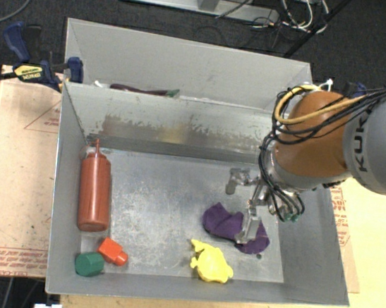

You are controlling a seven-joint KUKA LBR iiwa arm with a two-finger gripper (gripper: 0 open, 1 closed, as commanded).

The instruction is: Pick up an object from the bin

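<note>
My gripper (241, 205) is low over the right half of the bin, its two fingers standing apart, open. One fingertip (248, 230) rests down on a floppy purple thing (222, 222) lying on the bin floor. The other fingertip (234, 182) is just beyond that thing's far edge, over bare floor. A lumpy yellow thing (211, 263) lies close by, toward the front wall and apart from the purple one. Nothing is lifted between the fingers.
A reddish-brown bottle (95, 191) lies along the left wall. Near the front left corner sit a small orange piece (113, 251) and a green piece (90, 264). The arm with its orange cover and cables hangs over the right rim.
</note>
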